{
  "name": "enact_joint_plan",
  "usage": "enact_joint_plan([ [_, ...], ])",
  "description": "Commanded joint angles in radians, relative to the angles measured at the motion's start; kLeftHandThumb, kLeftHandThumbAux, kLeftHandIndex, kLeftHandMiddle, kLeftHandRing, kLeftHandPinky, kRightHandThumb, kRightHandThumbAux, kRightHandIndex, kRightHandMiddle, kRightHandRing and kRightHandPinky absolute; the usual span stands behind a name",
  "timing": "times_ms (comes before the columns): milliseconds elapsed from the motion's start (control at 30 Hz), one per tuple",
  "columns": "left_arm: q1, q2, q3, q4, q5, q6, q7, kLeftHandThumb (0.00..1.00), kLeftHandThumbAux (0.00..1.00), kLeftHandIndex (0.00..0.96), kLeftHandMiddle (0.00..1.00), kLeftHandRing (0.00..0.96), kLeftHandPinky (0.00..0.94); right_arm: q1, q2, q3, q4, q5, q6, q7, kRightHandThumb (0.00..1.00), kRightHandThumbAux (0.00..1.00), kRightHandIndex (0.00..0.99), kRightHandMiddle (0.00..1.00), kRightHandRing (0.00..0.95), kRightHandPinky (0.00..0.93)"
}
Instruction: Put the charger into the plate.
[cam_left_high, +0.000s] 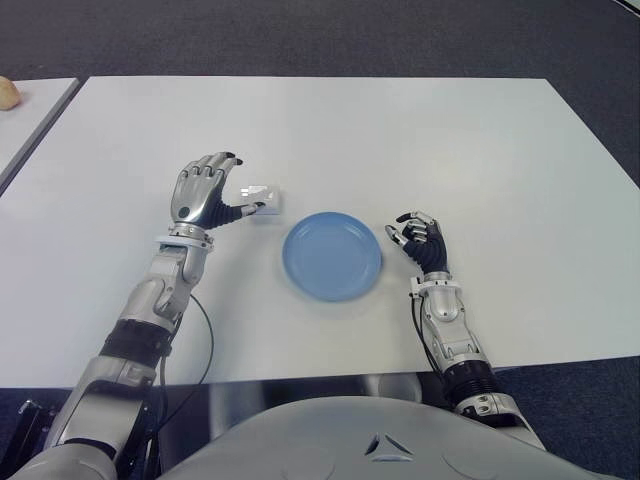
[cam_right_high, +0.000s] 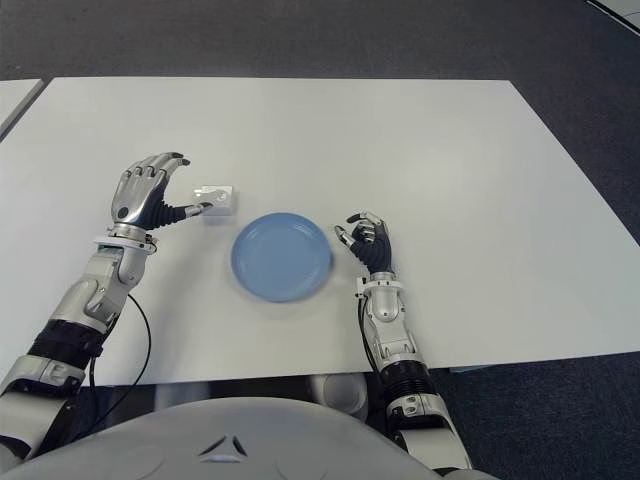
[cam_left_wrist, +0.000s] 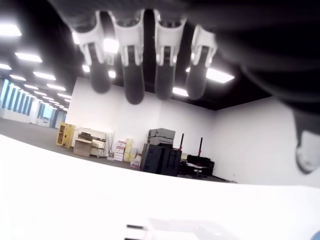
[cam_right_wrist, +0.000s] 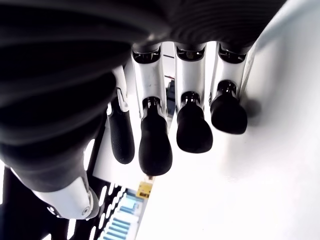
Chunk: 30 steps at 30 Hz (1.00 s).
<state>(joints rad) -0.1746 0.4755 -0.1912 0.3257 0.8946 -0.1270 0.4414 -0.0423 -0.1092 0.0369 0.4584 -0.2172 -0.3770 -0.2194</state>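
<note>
1. Your left hand (cam_left_high: 207, 195) hovers with fingers spread and holds nothing, its thumb tip at the white charger (cam_left_high: 263, 199), which lies on the white table (cam_left_high: 420, 140) just left of the blue plate (cam_left_high: 332, 256).
2. Your right hand (cam_left_high: 421, 240) shows just right of the plate, fingers loosely curled, holding nothing.
3. Risk: the thumb could nudge the small, smooth charger away, or a shallow pinch could drop it short of the rim.
4. Count: 1 charger, 1 plate, 2 hands.
</note>
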Motion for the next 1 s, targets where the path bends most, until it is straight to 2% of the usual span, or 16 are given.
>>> enact_joint_plan([
  [33, -0.036, 0.014, -0.044, 0.047, 0.032, 0.032, -0.015, 0.590, 0.260, 0.010, 0.014, 0.010, 0.008, 0.009, 0.003, -0.004, 0.020, 0.007, 0.031, 0.010, 0.696, 0.734, 0.435, 0.749, 0.770, 0.774],
  [200, -0.075, 0.020, -0.078, 0.100, 0.036, 0.055, -0.025, 0.552, 0.186, 0.001, 0.001, 0.001, 0.000, 0.009, 0.004, -0.005, 0.022, 0.010, 0.029, 0.010, 0.696, 0.734, 0.435, 0.751, 0.773, 0.778],
  [367, -0.129, 0.018, -0.124, 0.187, 0.048, 0.080, -0.038, 0.538, 0.152, 0.000, 0.000, 0.000, 0.000, 0.009, 0.006, -0.005, 0.020, 0.010, 0.027, 0.008, 0.697, 0.733, 0.435, 0.752, 0.773, 0.779],
  [533, -0.192, 0.012, -0.181, 0.296, 0.064, 0.098, -0.043, 0.536, 0.139, 0.000, 0.000, 0.000, 0.000, 0.010, 0.009, -0.005, 0.016, 0.008, 0.025, 0.002, 0.697, 0.733, 0.435, 0.751, 0.770, 0.775],
  [1000, -0.279, 0.003, -0.314, 0.465, 0.076, 0.117, -0.100, 0.568, 0.148, 0.000, 0.000, 0.000, 0.000, 0.015, 0.014, -0.004, 0.003, -0.001, 0.023, -0.011, 0.699, 0.733, 0.435, 0.755, 0.774, 0.789],
])
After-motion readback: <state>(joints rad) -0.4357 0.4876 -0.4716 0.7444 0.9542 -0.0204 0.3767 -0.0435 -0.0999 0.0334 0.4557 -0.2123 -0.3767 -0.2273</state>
